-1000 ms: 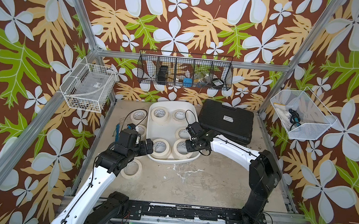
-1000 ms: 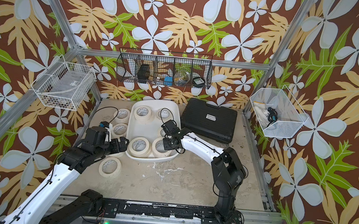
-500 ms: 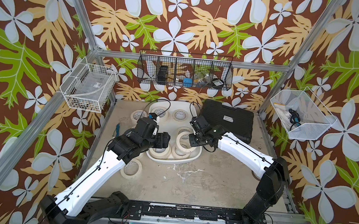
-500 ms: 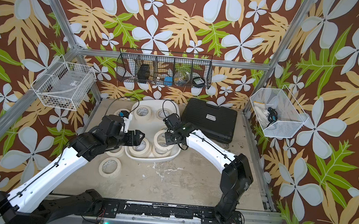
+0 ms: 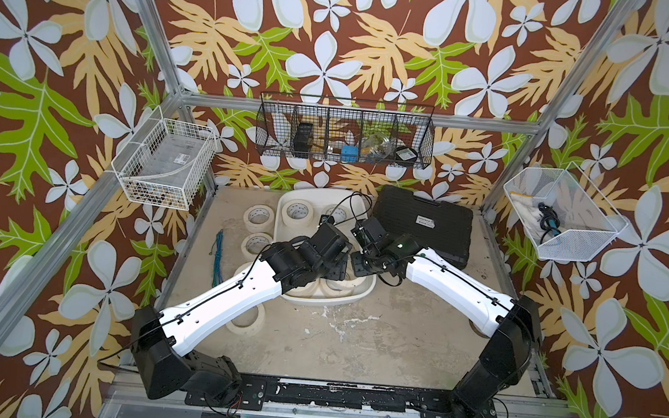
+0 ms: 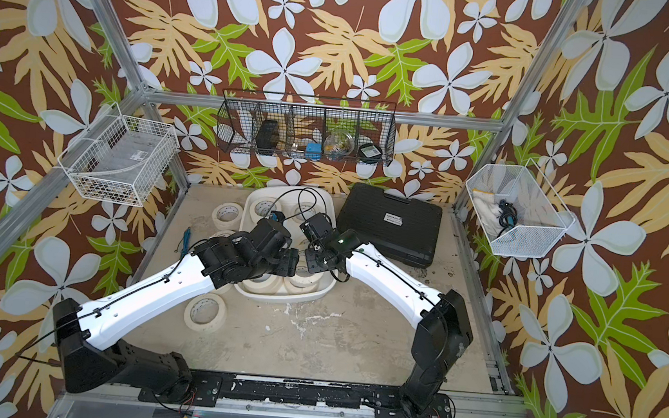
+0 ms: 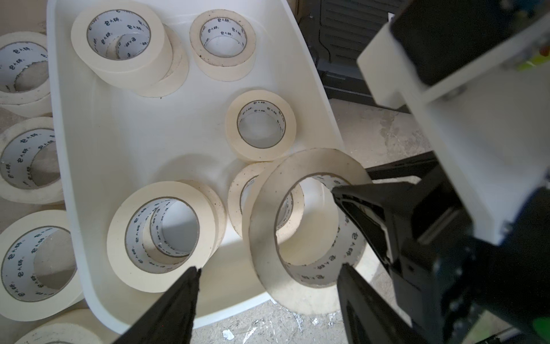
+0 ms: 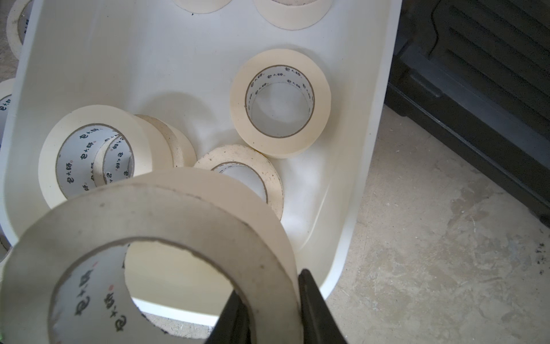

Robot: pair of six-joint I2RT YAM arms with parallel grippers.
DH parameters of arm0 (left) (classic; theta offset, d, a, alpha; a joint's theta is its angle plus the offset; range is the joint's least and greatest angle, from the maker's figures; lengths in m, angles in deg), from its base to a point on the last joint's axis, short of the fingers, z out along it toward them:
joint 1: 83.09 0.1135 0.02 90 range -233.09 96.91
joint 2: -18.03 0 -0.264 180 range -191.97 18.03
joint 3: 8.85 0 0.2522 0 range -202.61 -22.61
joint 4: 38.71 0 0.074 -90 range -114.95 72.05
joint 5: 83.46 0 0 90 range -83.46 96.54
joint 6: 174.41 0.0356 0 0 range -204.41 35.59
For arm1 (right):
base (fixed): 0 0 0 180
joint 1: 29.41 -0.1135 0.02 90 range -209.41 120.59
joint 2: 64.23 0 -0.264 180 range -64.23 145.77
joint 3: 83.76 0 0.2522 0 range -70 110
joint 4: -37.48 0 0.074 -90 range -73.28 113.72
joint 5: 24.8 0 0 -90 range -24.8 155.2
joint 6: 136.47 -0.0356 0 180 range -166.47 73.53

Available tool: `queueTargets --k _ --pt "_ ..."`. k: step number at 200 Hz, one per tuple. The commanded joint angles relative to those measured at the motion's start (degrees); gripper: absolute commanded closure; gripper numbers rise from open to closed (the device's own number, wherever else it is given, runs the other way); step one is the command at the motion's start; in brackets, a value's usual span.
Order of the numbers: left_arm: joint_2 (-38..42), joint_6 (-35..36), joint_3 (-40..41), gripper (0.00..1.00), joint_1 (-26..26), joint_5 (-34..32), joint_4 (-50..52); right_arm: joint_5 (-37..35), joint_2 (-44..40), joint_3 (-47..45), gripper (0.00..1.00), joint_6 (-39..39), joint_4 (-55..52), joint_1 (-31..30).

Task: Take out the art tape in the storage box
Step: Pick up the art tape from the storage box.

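The white storage box (image 5: 329,301) (image 6: 289,294) lies at the table's middle with several cream art tape rolls in it, among them a stacked pair (image 7: 162,235) and a single roll (image 8: 279,104). My right gripper (image 8: 269,283) (image 5: 357,263) is shut on the wall of one art tape roll (image 8: 178,214) (image 7: 263,232), which it holds tilted above the box's near right corner. My left gripper (image 7: 268,268) (image 5: 338,267) is open right beside it. Its jaws straddle the lower wall of that held roll, one fingertip (image 7: 342,268) inside the core, and gaps show.
More tape rolls lie on the table left of the box (image 5: 258,218) (image 5: 258,243) (image 6: 206,312). A blue cord (image 5: 218,256) lies further left. A black hard case (image 5: 425,229) sits right of the box. Wire baskets hang on the left (image 5: 163,164), back (image 5: 343,131) and right (image 5: 560,219) walls.
My right gripper has lifted a roll up out of the box. My left arm has swung from the table's left over to that roll, its jaws narrowing.
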Motion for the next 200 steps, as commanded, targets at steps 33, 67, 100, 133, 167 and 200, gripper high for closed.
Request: queueTargets --k 33,67,100,133,167,200 --pt "-1.38 -1.87 4.26 0.24 -0.05 -0.88 -5.53 -0.58 -1.03 0.20 0.86 -1.22 0.34 -0.03" --pt "-1.87 -3.66 6.80 0.24 0.00 -1.65 -8.39 -0.25 -1.73 -0.11 0.85 -2.82 0.43 -0.01" --pt "-2.80 -4.31 7.15 0.30 0.37 -2.65 -9.40 0.27 -2.26 -0.62 0.84 -3.50 0.60 -0.08" --pt "-4.07 -5.16 8.08 0.40 1.60 -1.82 -10.38 0.54 -3.21 -1.83 0.83 -4.05 1.22 -0.05" --pt "-4.33 -4.72 8.54 0.59 1.65 -0.63 -11.99 0.99 -3.79 -2.96 0.81 -4.24 1.90 -0.01" --pt "-4.48 -4.85 8.69 0.79 1.61 0.06 -12.59 1.13 -3.97 -3.32 0.75 -4.24 2.08 -0.09"
